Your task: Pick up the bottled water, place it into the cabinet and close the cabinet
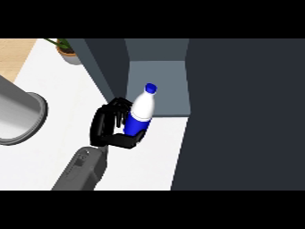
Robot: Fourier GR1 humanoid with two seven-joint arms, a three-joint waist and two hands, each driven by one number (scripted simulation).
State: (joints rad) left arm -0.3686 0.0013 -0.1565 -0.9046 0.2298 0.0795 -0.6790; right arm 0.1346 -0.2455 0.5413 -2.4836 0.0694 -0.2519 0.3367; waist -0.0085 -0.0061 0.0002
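At the cabinet's mouth, bottled water in the left hand's grasp.

The left hand has its fingers curled round the lower half of the bottled water, which leans with its blue cap toward the open cabinet just beyond it. Because the bottle is tilted, it may tip over if set down that way. It could also catch the cabinet's left wall or the dark panel on the right, probably the door, as it goes in.
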